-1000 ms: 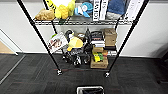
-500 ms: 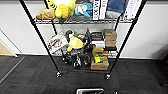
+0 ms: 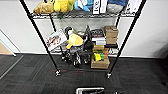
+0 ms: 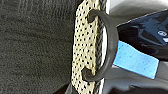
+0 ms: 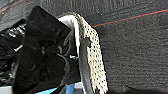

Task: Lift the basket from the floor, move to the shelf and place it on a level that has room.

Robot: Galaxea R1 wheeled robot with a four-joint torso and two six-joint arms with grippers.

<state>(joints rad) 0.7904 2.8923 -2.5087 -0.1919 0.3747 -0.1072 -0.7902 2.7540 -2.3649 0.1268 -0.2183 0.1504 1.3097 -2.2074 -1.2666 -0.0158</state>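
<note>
The basket [image 3: 90, 90] shows as a pale rim at the near edge of the head view, on the dark grey carpet floor [image 3: 30, 80]. It sits just in front of the shelf [image 3: 82, 50], a black wire rack on casters. The tiers in sight are crowded with soft toys, books and boxes; a level with room is hidden from me. In the left wrist view one cream woven end of the basket [image 4: 85, 50] is close up, with a dark loop handle [image 4: 110, 45]. The right wrist view has the other end [image 5: 95, 62], its handle [image 5: 83, 67] and a black pouch [image 5: 45, 50] inside.
A white wall stands behind the rack. A tan wooden panel stands at the far left. Brown cardboard boxes [image 3: 100, 62] fill the rack's lower right. A caster [image 3: 57, 73] and another [image 3: 108, 75] rest on the carpet, and a red line [image 5: 130, 18] crosses it.
</note>
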